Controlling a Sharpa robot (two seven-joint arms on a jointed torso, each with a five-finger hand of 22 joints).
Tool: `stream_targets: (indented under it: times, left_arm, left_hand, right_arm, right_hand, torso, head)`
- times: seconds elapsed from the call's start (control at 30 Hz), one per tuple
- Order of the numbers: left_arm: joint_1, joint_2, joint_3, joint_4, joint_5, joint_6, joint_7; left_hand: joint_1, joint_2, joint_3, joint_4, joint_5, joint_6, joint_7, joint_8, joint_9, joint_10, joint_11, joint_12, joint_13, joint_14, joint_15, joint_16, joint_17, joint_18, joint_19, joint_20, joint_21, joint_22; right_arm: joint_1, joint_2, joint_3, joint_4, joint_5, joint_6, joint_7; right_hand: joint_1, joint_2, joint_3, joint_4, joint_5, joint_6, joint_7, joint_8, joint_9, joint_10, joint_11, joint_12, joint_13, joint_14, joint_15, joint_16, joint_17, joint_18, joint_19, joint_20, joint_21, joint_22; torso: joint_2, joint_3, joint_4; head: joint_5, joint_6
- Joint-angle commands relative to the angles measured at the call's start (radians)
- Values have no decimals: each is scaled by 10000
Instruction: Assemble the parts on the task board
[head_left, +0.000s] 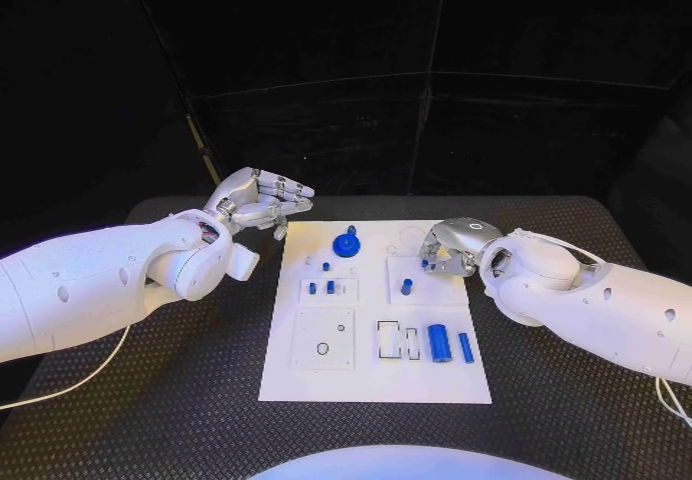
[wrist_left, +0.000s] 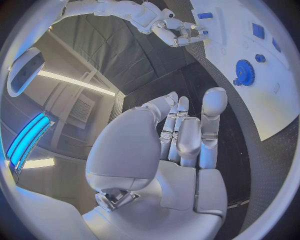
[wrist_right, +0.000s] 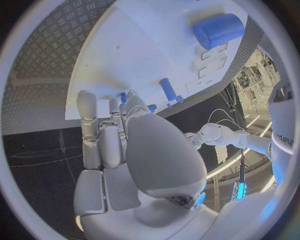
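Black curtain (head_left: 433, 110) hangs behind the bench (head_left: 188, 400), dark folds w/ thin seams, well beyond where the hands reach. Bench top is black, ribbed mat texture. Room around: long ceiling strip light (wrist_left: 75, 82) glowing warm-white, a blue-lit panel (wrist_left: 28, 137) beside it, grey wall w/ a vent grille (wrist_left: 81, 110).

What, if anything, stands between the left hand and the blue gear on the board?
Nothing visible does. The left hand hovers off the board's far left corner, holding nothing. The gear stands near the board's far edge, and only bare white board and black table lie between them.
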Motion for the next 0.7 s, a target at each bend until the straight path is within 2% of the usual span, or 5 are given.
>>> stream_targets:
  times: [0.03, 0.13, 0.53, 0.7]
  left_arm:
    - [16, 9, 6, 4, 278, 21, 302]
    - [16, 13, 6, -1, 288, 36, 291]
    - [16, 24, 4, -15, 297, 89, 211]
    - [16, 24, 4, -30, 297, 103, 174]
  left_hand:
    - [-100, 3, 32, -5, -38, 13, 24, 20, -12, -69, -5, 46, 13, -71, 18, -34, -8, 146, -76, -15, -30, -7]
    - [-106, 2, 30, -6, -38, 8, 27, 18, -15, -76, -3, 52, 14, -80, 20, -45, -28, 151, -92, -14, -60, -33]
    - [-114, -1, 28, -10, -38, 1, 31, 15, -19, -87, 1, 60, 15, -93, 22, -58, -51, 164, -124, -12, -124, -90]
    - [-115, 1, 29, -11, -38, -1, 33, 14, -20, -90, 1, 62, 15, -98, 22, -65, -65, 167, -132, -11, -138, -103]
  right_arm:
    - [10, 74, -32, -83, 110, 259, 112]
    - [1, 124, -58, -148, 128, 284, 147]
    - [-11, 186, -81, -178, 169, 409, 175]
    - [-15, 181, -82, -161, 150, 375, 68]
  right_hand:
    - [115, -28, 102, 1, -68, 72, 0, -77, 10, 100, 17, -60, -46, 422, 64, 39, 14, -34, 39, 11, 59, 17]
    - [151, -20, 223, 10, -84, 134, -12, -96, 15, 172, 5, -78, -103, 423, 55, 48, 20, -36, 45, 6, 81, 41]
    - [359, 12, 871, -55, -219, 461, -112, -123, 33, 507, -92, -141, -319, 429, -26, 90, 59, -44, 59, -61, 175, 146]
    - [529, 69, 1381, -238, -320, 785, -202, -61, 60, 844, -187, -112, -375, 438, -114, 120, 97, -58, 96, -135, 272, 273]
  torso:
    - [-4, 10, 6]
    - [-9, 0, 5]
    - [-11, 0, -11]
    - [-16, -1, -3]
  head:
    - [37, -16]
    - [38, -32]
    - [45, -61]
    - [32, -77]
